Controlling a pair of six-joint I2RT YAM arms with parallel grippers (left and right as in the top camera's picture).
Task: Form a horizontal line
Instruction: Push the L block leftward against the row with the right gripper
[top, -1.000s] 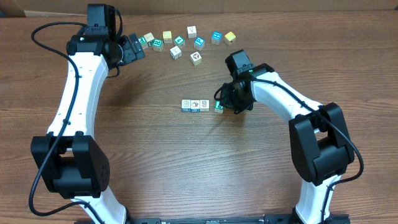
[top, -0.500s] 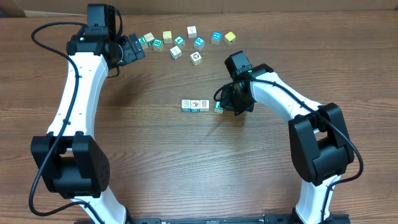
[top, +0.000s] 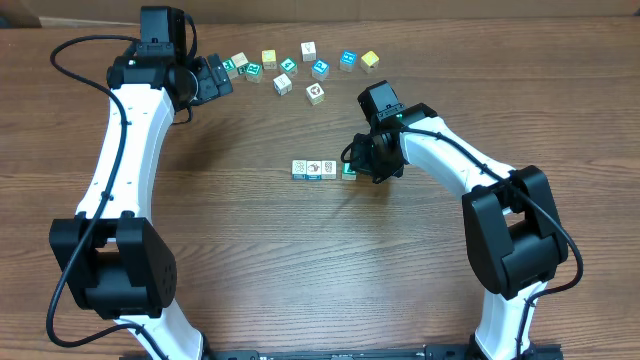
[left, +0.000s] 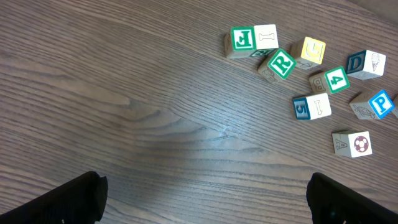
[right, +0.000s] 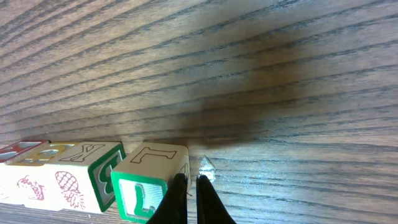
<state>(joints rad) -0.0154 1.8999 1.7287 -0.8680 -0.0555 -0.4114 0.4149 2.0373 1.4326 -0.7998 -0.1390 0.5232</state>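
Observation:
The horizontal line (top: 314, 169) is a row of white-faced picture cubes at mid-table, with the green L cube (top: 348, 172) at its right end. My right gripper (top: 362, 166) is shut and empty, low at the table. In the right wrist view its fingertips (right: 190, 182) press against the right side of the L cube (right: 149, 171), which sits close beside the neighbouring cube (right: 81, 168). My left gripper (top: 222, 77) is open and empty at the back left; its fingers (left: 205, 202) are spread wide above bare wood.
Several loose cubes (top: 300, 65), yellow ones (top: 370, 59) among them, lie scattered at the back. They show at the upper right of the left wrist view (left: 311, 74). The table's far edge runs just behind them.
My right gripper has slid a little to the left, nudging the L cube closer to the row. The left arm has not moved.

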